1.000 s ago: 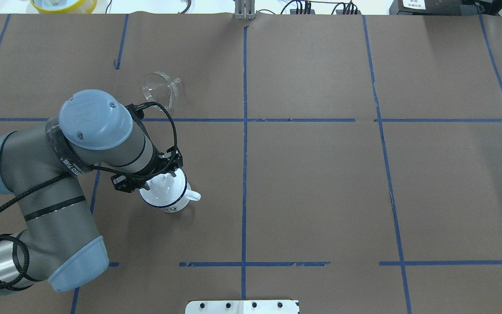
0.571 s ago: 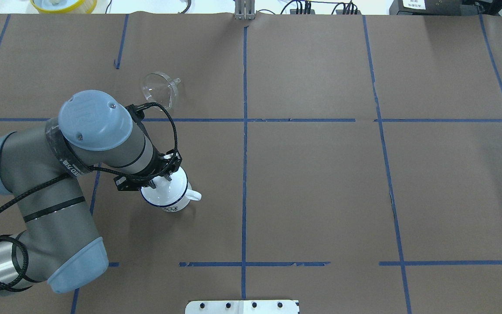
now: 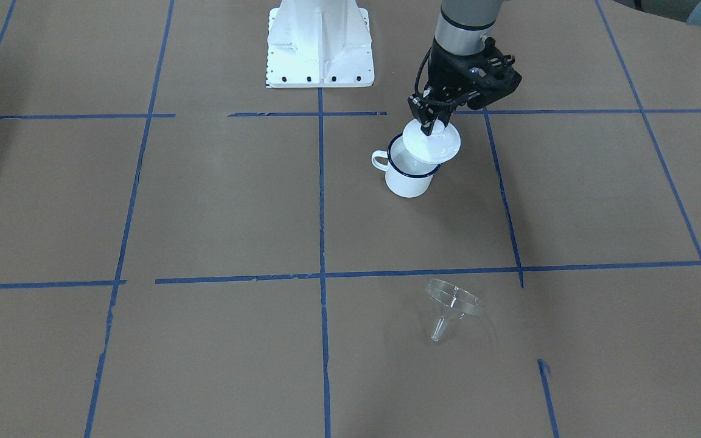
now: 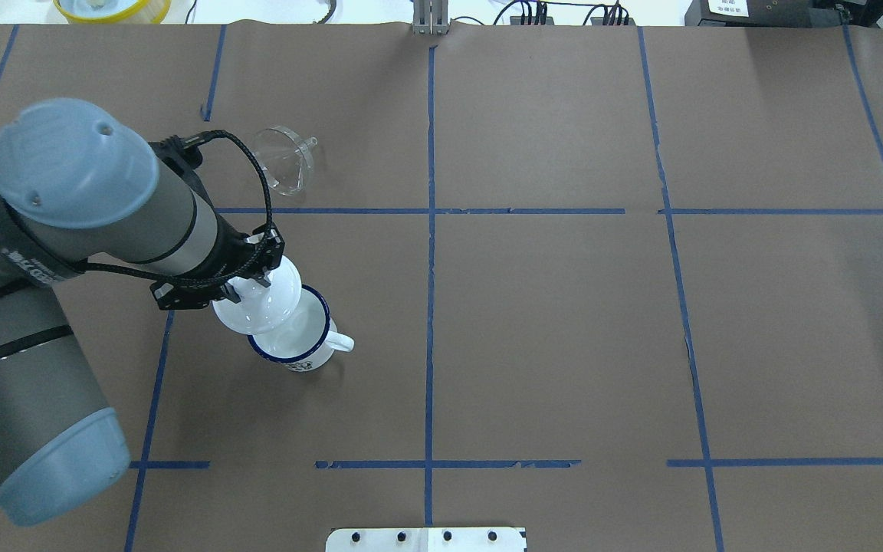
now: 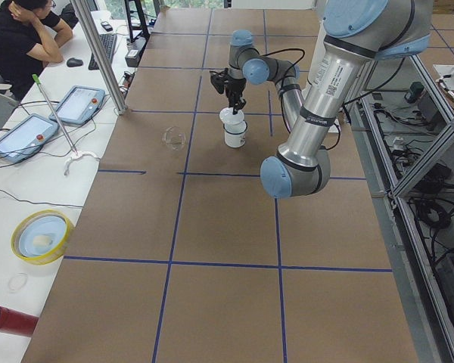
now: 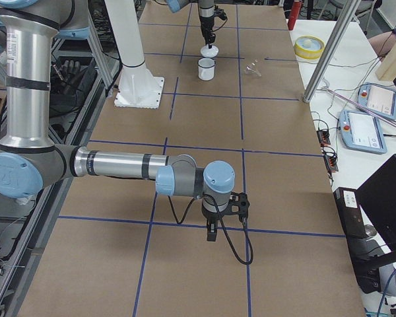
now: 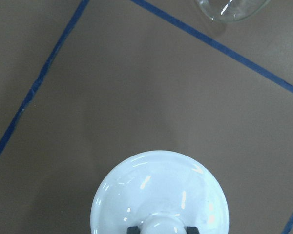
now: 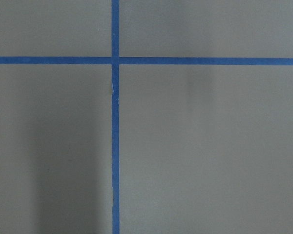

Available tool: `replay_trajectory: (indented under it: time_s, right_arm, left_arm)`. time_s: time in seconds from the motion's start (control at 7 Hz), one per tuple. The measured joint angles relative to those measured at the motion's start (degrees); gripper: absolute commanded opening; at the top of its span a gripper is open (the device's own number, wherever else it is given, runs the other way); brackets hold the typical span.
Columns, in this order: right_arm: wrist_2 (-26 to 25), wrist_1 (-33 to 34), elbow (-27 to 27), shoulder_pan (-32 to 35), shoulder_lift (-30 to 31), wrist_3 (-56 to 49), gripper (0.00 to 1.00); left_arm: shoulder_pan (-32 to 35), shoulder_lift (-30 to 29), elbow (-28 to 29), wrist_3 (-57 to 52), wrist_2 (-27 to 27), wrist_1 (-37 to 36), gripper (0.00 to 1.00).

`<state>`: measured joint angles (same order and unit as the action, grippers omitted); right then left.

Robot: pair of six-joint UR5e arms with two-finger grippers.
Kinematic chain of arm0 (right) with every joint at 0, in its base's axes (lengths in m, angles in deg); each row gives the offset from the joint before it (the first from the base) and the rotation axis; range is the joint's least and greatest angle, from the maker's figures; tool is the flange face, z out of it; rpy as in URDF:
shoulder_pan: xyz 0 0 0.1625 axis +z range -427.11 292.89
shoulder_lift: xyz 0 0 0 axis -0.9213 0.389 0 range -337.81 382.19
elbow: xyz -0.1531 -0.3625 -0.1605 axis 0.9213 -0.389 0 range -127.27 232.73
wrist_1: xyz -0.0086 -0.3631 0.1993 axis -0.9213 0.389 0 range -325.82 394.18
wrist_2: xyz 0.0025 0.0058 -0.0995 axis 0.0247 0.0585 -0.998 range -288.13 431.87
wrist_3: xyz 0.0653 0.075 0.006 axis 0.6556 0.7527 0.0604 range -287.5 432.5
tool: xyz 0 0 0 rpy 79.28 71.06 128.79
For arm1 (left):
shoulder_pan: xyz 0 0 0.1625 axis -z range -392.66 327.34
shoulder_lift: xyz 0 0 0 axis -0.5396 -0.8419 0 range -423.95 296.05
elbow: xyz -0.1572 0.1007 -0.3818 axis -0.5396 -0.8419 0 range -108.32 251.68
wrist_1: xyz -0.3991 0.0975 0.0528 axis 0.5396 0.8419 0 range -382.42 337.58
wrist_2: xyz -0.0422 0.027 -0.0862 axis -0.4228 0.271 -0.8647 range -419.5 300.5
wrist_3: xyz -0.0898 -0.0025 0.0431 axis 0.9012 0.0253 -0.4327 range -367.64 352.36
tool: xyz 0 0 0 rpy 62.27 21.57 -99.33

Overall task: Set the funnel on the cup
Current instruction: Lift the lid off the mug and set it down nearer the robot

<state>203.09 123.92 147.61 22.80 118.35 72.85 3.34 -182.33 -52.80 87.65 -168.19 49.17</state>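
The clear funnel (image 4: 284, 157) lies on its side on the brown paper, far from the robot; it also shows in the front view (image 3: 451, 304) and at the top edge of the left wrist view (image 7: 229, 7). The cup (image 4: 300, 345), a white mug with a blue rim, stands upright and uncovered (image 3: 408, 173). My left gripper (image 4: 254, 280) is shut on the knob of a round white lid (image 4: 257, 303) and holds it above the cup's rim, shifted to one side (image 3: 432, 141). My right gripper (image 6: 212, 231) hangs low over bare paper far from both; I cannot tell its state.
The robot's white base plate (image 3: 319, 48) sits at the near table edge. A yellow round container (image 4: 112, 8) stands past the far edge. Blue tape lines grid the brown paper. A side table with teach pendants (image 5: 76, 104) and a person is beyond the far edge.
My left gripper has risen and shifted left with the white lid, lifting it off the cup. The cup now stands open. The funnel has not moved.
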Motion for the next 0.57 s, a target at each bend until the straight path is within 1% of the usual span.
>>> replay_trajectory:
  time_s: [0.14,0.29,0.43,0.57]
  right_arm:
    - [0.0,0.0,-0.02,0.0,0.0,0.0,1.0]
    - [0.0,0.0,-0.04,0.0,0.0,0.0,1.0]
    - [0.0,0.0,-0.05,0.0,0.0,0.0,1.0]
    - [0.0,0.0,-0.04,0.0,0.0,0.0,1.0]
  left_arm:
    - [1.06,0.9,-2.03,-0.23,0.09,-0.86,0.0]
    - [1.45,3.27,-3.31,-0.42,0.07,-0.41,0.0]
    - [1.3,7.61,-4.69,-0.46,-0.05,1.96,0.0]
    - [0.72,13.12,-5.42,-0.35,-0.23,6.68,0.0]
